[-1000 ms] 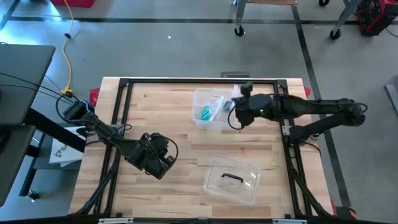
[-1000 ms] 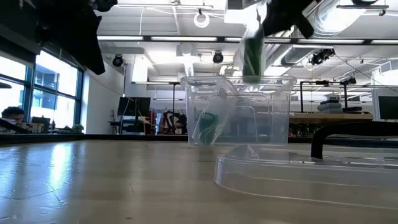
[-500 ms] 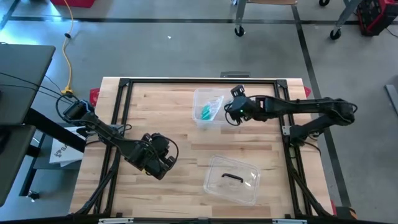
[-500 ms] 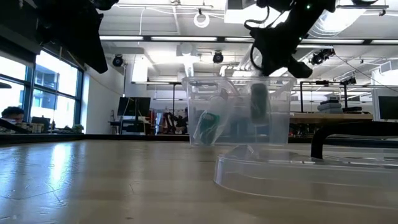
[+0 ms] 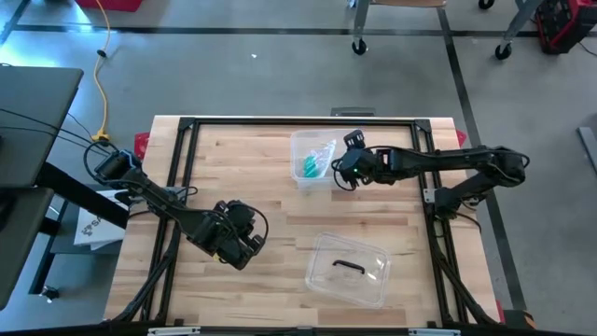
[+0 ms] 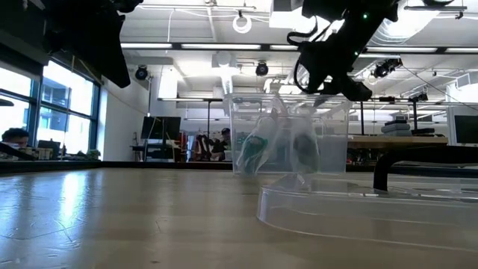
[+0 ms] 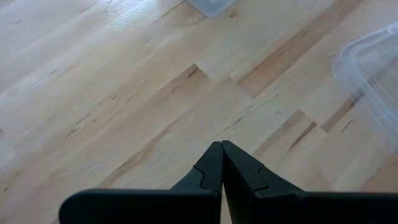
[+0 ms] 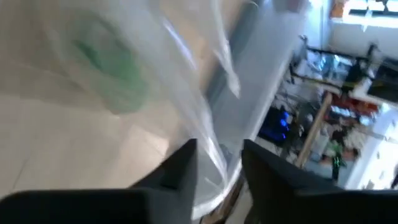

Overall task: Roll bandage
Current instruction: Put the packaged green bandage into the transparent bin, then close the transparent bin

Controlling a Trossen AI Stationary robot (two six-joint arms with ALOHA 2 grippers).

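A clear plastic bin [image 5: 297, 140] stands at the table's far middle, and it also shows in the low view [image 6: 340, 112]. Inside it lie clear bags holding green bandage rolls [image 5: 308, 169] [image 6: 254, 149] [image 6: 302, 153]. My right gripper [image 5: 340, 170] [image 6: 328, 78] hangs at the bin's right rim. In the right wrist view its fingers [image 8: 217, 149] are apart, with clear bag film and a green roll [image 8: 115, 68] ahead. My left gripper [image 5: 246, 243] [image 7: 221, 144] is shut on nothing, above bare wood at the near left. My right gripper slants down into the bin from the table's right side. A fold of clear bag film [image 8: 214, 140] runs up between its two spread fingers. I cannot tell whether either finger touches that film.
The bin's clear lid [image 5: 350, 269] with a black handle lies flat on the table near the front right, and it also shows in the low view [image 6: 358, 205]. Bare wood lies between the lid, the bin and my left gripper. A black frame edges the table.
My right gripper has come down and toward the table's left, carrying a bagged green roll from above the bin's right rim into the bin. The bag now sits low in the bin beside the other one, while the gripper stays at the rim.
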